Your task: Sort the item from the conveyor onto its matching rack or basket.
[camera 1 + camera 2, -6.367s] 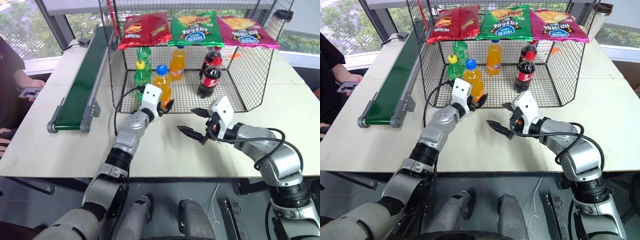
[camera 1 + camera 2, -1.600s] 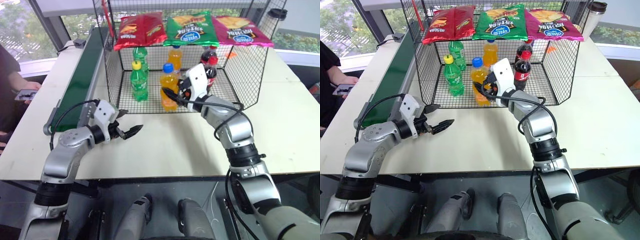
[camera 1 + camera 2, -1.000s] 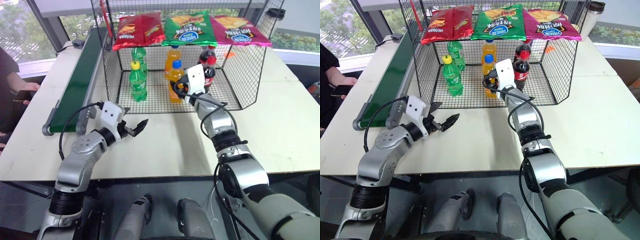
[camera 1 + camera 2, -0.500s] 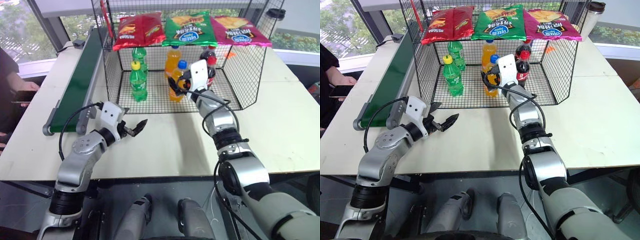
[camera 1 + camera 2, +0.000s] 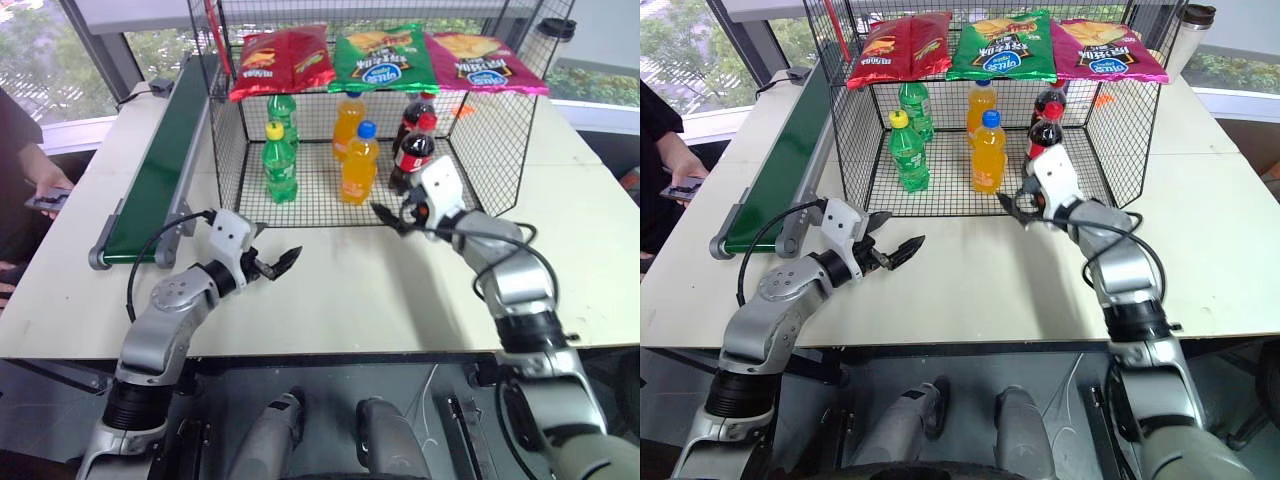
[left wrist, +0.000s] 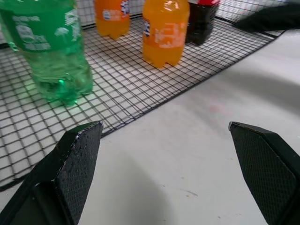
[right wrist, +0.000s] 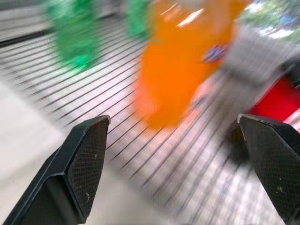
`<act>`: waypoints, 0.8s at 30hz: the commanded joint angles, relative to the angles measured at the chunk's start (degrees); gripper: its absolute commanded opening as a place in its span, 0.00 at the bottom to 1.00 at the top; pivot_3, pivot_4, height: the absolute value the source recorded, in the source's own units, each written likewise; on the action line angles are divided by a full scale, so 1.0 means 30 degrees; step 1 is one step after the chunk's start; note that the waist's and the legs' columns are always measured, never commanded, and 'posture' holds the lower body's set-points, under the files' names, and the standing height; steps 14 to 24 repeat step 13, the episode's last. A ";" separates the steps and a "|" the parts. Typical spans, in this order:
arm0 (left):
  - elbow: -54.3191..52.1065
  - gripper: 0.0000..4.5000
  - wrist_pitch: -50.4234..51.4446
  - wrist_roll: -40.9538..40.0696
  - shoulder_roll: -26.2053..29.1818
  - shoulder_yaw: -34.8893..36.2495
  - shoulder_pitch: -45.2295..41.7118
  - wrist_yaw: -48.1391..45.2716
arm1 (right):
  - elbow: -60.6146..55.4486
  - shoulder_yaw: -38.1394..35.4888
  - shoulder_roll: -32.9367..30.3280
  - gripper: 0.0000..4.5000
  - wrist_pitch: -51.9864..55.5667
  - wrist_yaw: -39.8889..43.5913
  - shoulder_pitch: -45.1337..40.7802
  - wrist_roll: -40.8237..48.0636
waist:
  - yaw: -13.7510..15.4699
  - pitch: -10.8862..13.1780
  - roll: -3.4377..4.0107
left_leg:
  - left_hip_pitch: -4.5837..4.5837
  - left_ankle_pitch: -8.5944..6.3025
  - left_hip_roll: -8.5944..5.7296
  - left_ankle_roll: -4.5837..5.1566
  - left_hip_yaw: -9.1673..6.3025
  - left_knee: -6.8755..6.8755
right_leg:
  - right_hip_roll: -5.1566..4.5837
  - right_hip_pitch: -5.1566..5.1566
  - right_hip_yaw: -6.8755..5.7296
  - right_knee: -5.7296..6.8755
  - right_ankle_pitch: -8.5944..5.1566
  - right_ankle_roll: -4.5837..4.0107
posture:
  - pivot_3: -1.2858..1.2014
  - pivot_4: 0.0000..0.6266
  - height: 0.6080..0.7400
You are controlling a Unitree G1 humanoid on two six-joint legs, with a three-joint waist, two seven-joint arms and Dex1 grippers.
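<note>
The item, an orange soda bottle (image 5: 359, 165) with a blue cap, stands upright on the floor of the black wire cage (image 5: 503, 140), in front of a second orange bottle (image 5: 347, 125). My right gripper (image 5: 388, 215) is open just outside the cage's open front, a short way right of the item and apart from it. Its wrist view shows the item (image 7: 183, 61) ahead between wide-apart fingers. My left gripper (image 5: 277, 264) is open over the table, in front of the cage and empty. The green conveyor (image 5: 160, 165) runs along the left, with nothing on it.
Two green bottles (image 5: 279, 160) stand in the cage's left part and two cola bottles (image 5: 412, 150) in its right part. Three chip bags (image 5: 385, 58) lie on the cage top. A person holding a phone (image 5: 45, 198) sits at the left table edge.
My right gripper has moved away from the orange bottle and drawn back out of the cage to the right. The bottle stays standing in the cage. The left arm has moved to the left.
</note>
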 commanded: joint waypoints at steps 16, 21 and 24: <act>0.0158 1.00 -0.1564 0.0229 -0.0312 -0.0194 0.0420 -0.0283 | -0.5773 -0.0801 -0.1933 1.00 0.2714 0.2084 0.4604 0.3042 | 0.0075 -0.0008 -0.0002 | 0.0001 -0.0007 0.0168 0.0000 0.0263 0.0027 | -0.0030 0.0027 -0.0002 -0.0033 -0.0014 -0.0028 | 0.52 0.24 0.98; 0.0158 1.00 -0.1564 0.0229 -0.0312 -0.0194 0.0420 -0.0283 | -0.5773 -0.0801 -0.1933 1.00 0.2714 0.2084 0.4604 0.3042 | 0.0075 -0.0008 -0.0002 | 0.0001 -0.0007 0.0168 0.0000 0.0263 0.0027 | -0.0030 0.0027 -0.0002 -0.0033 -0.0014 -0.0028 | 0.52 0.24 0.98; 0.0158 1.00 -0.1564 0.0229 -0.0312 -0.0194 0.0420 -0.0283 | -0.5773 -0.0801 -0.1933 1.00 0.2714 0.2084 0.4604 0.3042 | 0.0075 -0.0008 -0.0002 | 0.0001 -0.0007 0.0168 0.0000 0.0263 0.0027 | -0.0030 0.0027 -0.0002 -0.0033 -0.0014 -0.0028 | 0.52 0.24 0.98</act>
